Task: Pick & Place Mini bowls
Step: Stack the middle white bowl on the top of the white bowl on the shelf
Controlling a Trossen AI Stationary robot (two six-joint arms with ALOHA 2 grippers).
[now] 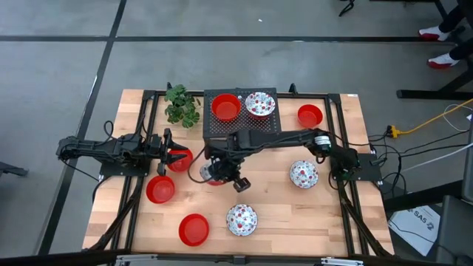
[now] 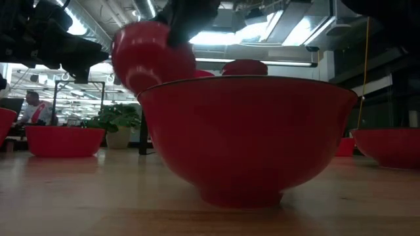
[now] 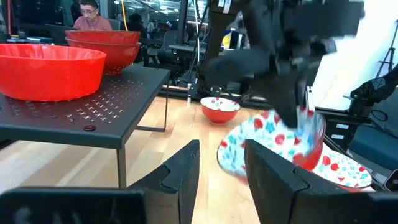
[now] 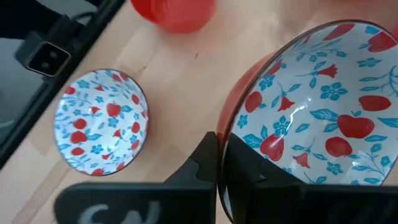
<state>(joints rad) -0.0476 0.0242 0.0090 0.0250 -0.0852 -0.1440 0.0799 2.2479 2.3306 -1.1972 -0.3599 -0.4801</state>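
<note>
My right gripper (image 1: 222, 172) hangs over the middle of the table, shut on a mini bowl (image 1: 212, 174) that is red outside and white with red flowers inside. In the low view this bowl (image 2: 151, 56) is well above the tabletop. At the left, my left gripper (image 1: 168, 151) points level and stands open (image 3: 221, 180) with nothing between its fingers; a red mini bowl (image 1: 179, 159) sits on the table just below it. Other mini bowls rest on their feet on the table: red ones (image 1: 160, 189) (image 1: 194, 229) (image 1: 310, 115) and floral ones (image 1: 242, 219) (image 1: 304, 174). My right gripper holds the bowl by its rim (image 4: 229, 134), one finger (image 4: 206, 163) on the red outer wall and the other inside the floral hollow. The fingers slant down from the table's right side. The bowl is lifted clear of the table and tilted (image 3: 280, 146).
A black perforated stand (image 1: 240, 127) at the far middle carries a red bowl (image 1: 225, 107) and a floral bowl (image 1: 260, 103). A green plant (image 1: 180, 104) stands to the left of it. A person (image 3: 92, 15) sits in the room beyond the table.
</note>
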